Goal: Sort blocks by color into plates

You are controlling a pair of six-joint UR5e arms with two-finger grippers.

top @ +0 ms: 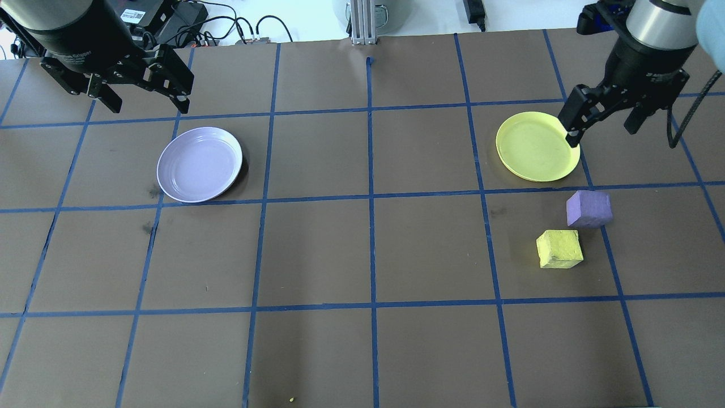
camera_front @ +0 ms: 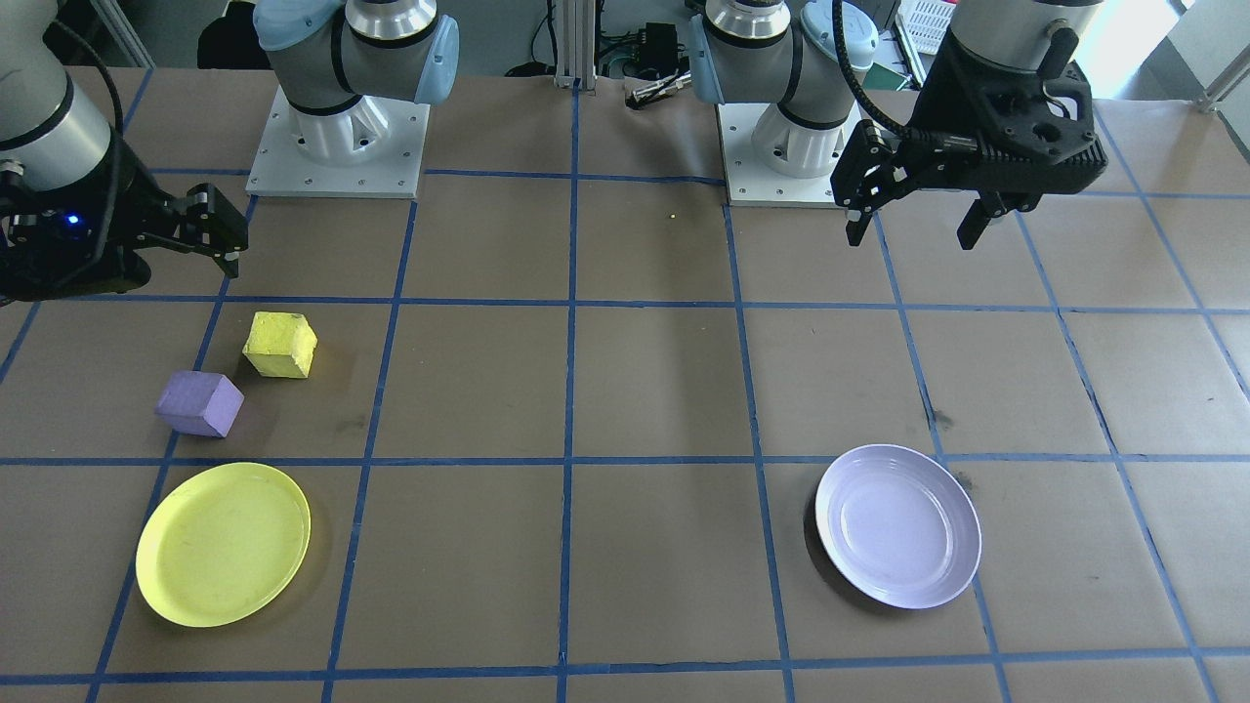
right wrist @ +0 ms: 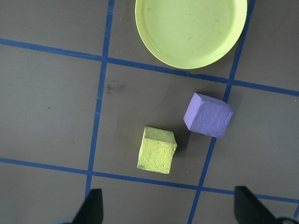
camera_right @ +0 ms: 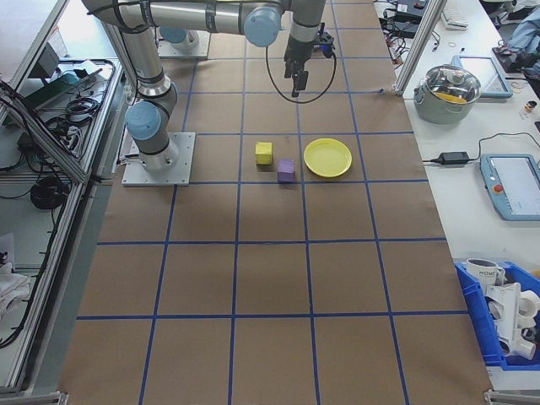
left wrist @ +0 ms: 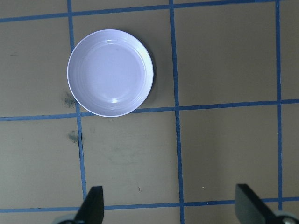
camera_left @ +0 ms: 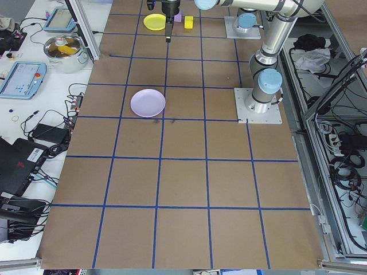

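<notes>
Right wrist view: yellow block (right wrist: 157,150) at 8 o'clock from purple block (right wrist: 208,115), probably light, squashy, graspable across flat sides, both grippers' jaws wide.

blocks (top: 589,208): 2 | plates (top: 199,165): 2 | arms (camera_front: 352,49): 2

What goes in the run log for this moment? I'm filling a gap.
left gripper: open, empty | right gripper: open, empty | yellow block, purple block: on table | yellow plate, lavender plate: empty

Your counter (top: 317,249): brown, blue tape grid | steel pot (camera_right: 449,89), glass lid | blue bin (camera_right: 506,325), white mugs | tablet (camera_right: 516,186)
</notes>
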